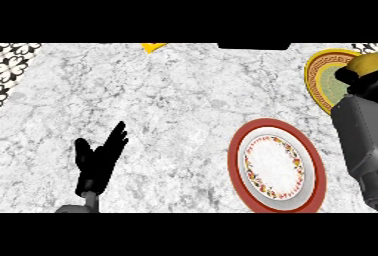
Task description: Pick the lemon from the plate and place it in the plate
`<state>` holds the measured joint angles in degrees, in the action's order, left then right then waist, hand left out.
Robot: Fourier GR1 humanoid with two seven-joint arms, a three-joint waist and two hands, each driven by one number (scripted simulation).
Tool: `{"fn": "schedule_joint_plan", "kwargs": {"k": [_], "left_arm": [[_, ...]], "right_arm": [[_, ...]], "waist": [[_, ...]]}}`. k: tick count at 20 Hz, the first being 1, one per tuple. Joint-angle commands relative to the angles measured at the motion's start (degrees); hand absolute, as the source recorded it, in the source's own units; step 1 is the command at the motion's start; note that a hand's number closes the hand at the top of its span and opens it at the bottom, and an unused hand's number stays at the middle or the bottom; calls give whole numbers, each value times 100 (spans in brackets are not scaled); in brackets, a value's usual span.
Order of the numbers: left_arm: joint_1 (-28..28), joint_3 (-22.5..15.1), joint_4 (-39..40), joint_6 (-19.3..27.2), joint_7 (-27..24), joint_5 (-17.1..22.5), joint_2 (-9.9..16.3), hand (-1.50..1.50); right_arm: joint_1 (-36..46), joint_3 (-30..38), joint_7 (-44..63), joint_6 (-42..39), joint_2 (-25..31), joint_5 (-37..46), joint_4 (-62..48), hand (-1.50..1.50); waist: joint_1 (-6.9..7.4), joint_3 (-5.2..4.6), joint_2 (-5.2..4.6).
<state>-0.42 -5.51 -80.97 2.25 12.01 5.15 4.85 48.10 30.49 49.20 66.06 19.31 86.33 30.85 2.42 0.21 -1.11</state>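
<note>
Lemon (367,64) sits in our right hand (353,77) over the yellow-rimmed plate (319,75), fingers curled round it (mostly hidden) | red-rimmed plate (276,166) lies nearer on the bench (170,100) | left hand (100,157) rests lower left, fingers straight.

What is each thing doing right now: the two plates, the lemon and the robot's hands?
Red-rimmed round plate with a flowered border: flat on the counter, nothing on it.
Yellow-rimmed round plate with a green centre: at the right edge, partly hidden by the right hand.
Yellow lemon: held over the yellow-rimmed plate.
Right hand: fingers curled round the lemon.
Left hand: open, resting, fingers up.
</note>
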Motion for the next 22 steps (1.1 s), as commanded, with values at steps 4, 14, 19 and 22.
{"fn": "schedule_joint_plan", "kwargs": {"k": [4, 14, 19, 22], "left_arm": [[-247, 161, 85, -84, 149, 97, 97, 0], [-29, 53, 1, -118, -34, 33, 55, 0], [-87, 145, 52, -110, 5, 80, 80, 0], [-71, 143, -129, -108, 119, 146, 59, 0]], "right_arm": [[72, 213, -1015, 630, 745, -1229, -770, 150], [-50, 830, -1934, -1296, 1068, -2701, -1490, -150], [-85, 1244, -3356, -1492, 1025, -3589, -1049, -150], [-237, 1506, -4185, -1221, 916, -4090, -648, -150]], "waist": [[19, 10, -26], [88, 40, -68], [40, 45, -45], [61, 58, -39]]}}
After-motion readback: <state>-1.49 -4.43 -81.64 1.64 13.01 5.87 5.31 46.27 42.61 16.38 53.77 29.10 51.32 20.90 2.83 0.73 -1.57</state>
